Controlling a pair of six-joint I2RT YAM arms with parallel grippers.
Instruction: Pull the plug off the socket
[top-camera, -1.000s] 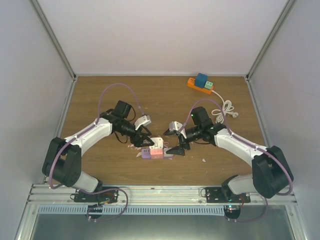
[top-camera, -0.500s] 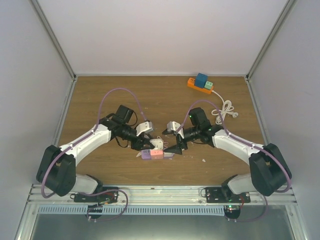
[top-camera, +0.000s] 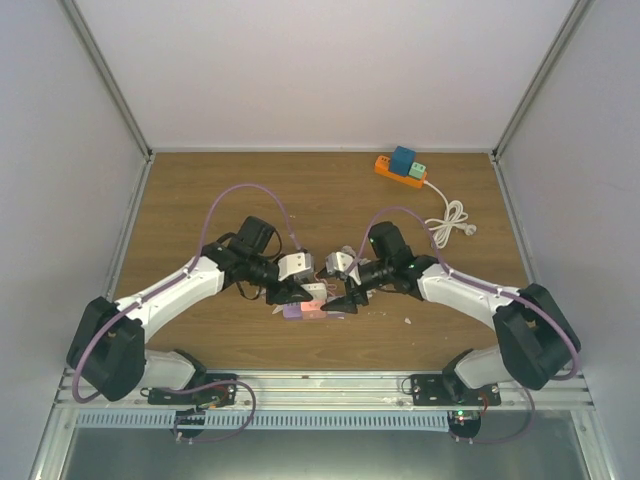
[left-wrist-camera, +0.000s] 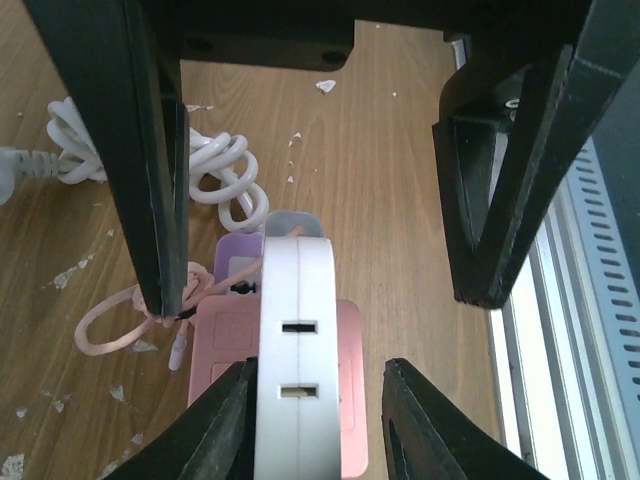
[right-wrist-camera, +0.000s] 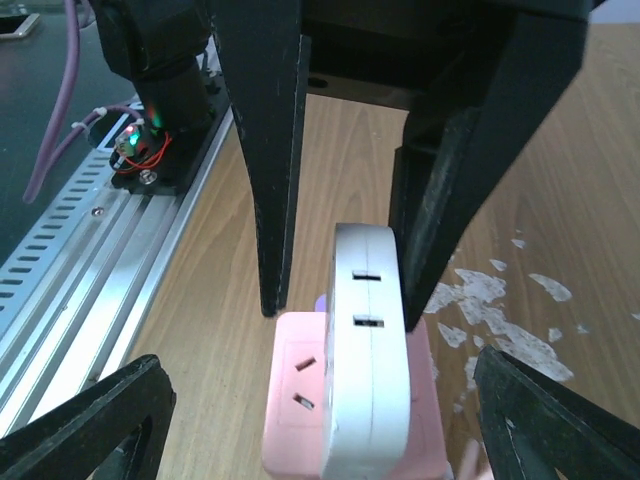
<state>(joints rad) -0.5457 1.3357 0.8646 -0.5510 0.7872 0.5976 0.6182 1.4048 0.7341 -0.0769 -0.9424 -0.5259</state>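
Top external view: both arms reach inward; left pincer (left-wrist-camera: 320, 368) narrowly straddles white plug (left-wrist-camera: 297, 300), right pincer (right-wrist-camera: 320, 362) spread.

The socket block (left-wrist-camera: 222, 350) lies on the surface (top-camera: 220, 190), midway between its left and right edges and toward the near edge. The plug (left-wrist-camera: 295, 340) stands upright on top of the socket block. The left hand (top-camera: 305, 293) is just left of the plug and the right hand (top-camera: 340, 297) just right of it; the plug stands between the fingers of each. A power strip (top-camera: 401, 166) lies at the rear right. A coiled cable (top-camera: 452, 220) lies in front of it, well apart from the socket block.
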